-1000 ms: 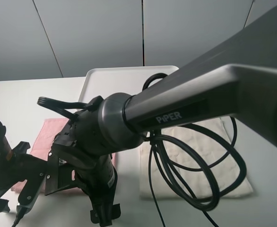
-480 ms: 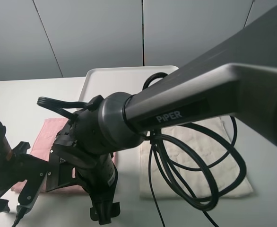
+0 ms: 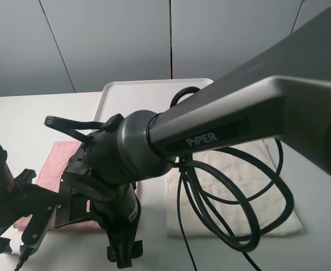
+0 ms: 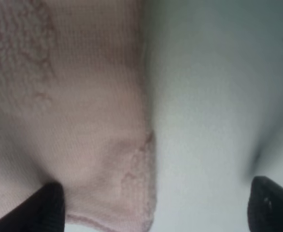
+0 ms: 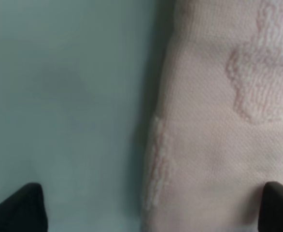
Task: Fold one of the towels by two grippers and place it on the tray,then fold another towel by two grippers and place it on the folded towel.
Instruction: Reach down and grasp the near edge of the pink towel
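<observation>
Exterior high view: the right arm (image 3: 222, 132), marked PiPER, and its cables (image 3: 233, 226) hide most of the pink towel (image 3: 55, 164) and part of the tray (image 3: 148, 93) beyond the claws. The cream towel (image 3: 242, 169) lies right of the right claw (image 3: 123, 257). The left claw (image 3: 24, 243) is cut off. Both arms reach down.

Left wrist view, blurred: the left claw (image 4: 158, 205) stands wide, with the towel's corner (image 4: 83, 121) between its fingers on the counter (image 4: 219, 96).

Right wrist view: the right claw (image 5: 148, 208) stands wide astride the towel's edge (image 5: 219, 121), gripping nothing.
</observation>
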